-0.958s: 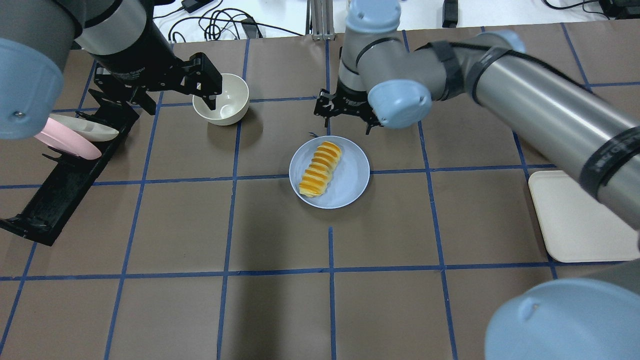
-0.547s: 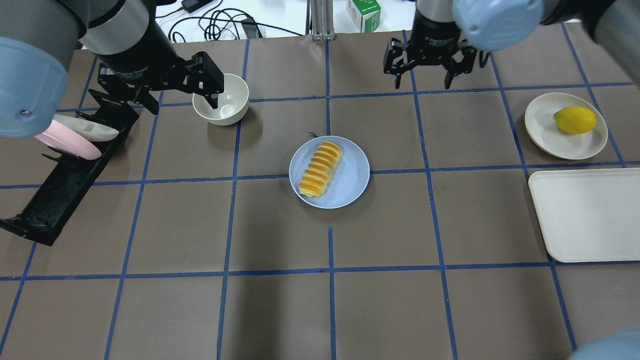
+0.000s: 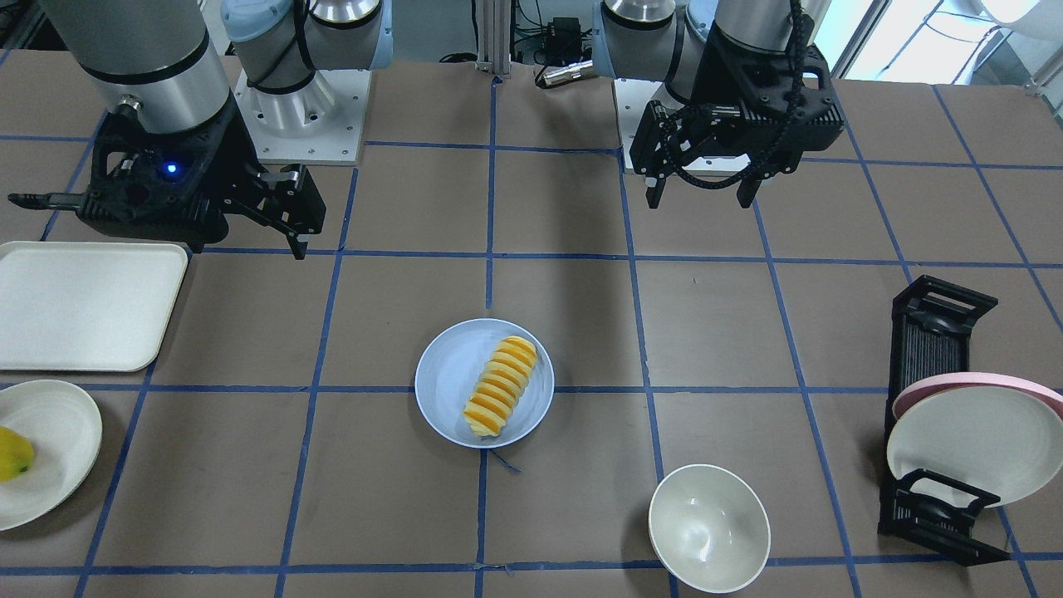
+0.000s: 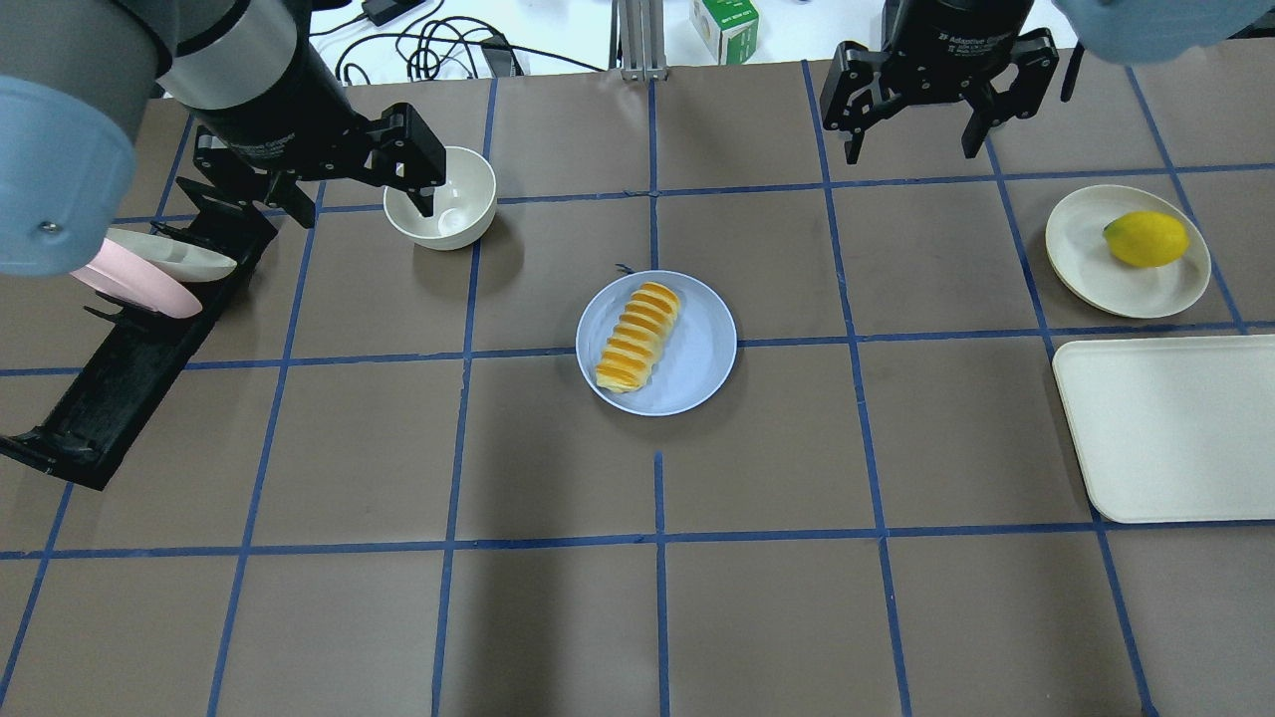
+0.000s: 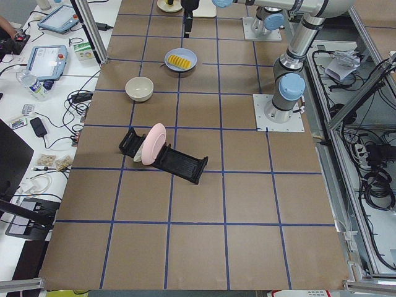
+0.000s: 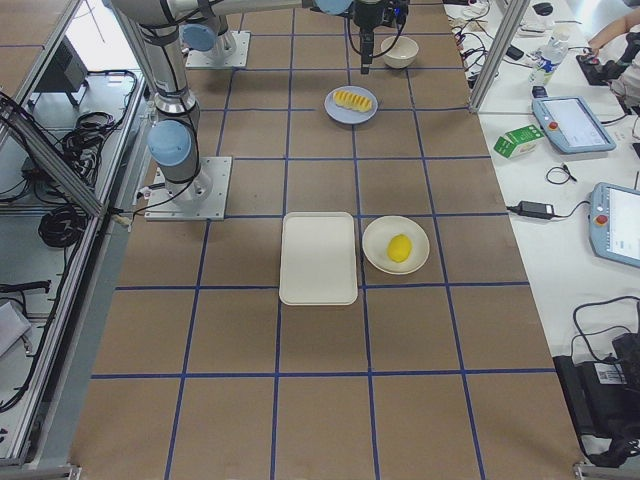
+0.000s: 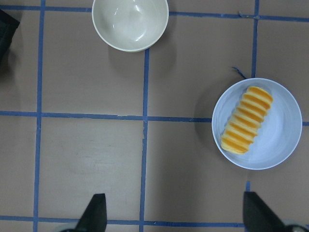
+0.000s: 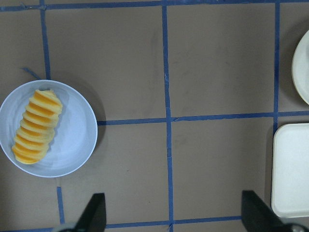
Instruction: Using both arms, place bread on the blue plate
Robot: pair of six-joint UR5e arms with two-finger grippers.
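While both hands hang over the desk [image 4: 558, 478], the bread [image 4: 637, 337] lies on the blue plate [image 4: 700, 370] in the middle. The bread sits a bit slanted, on one side of the plate. The left hand [image 3: 698, 193] is spread wide and holds nothing. The right hand [image 4: 911, 149] is spread wide too. Both are well apart from the plate. The left hand seems to be nearer to the white bowl [image 4: 453, 204], but that is hard to tell.
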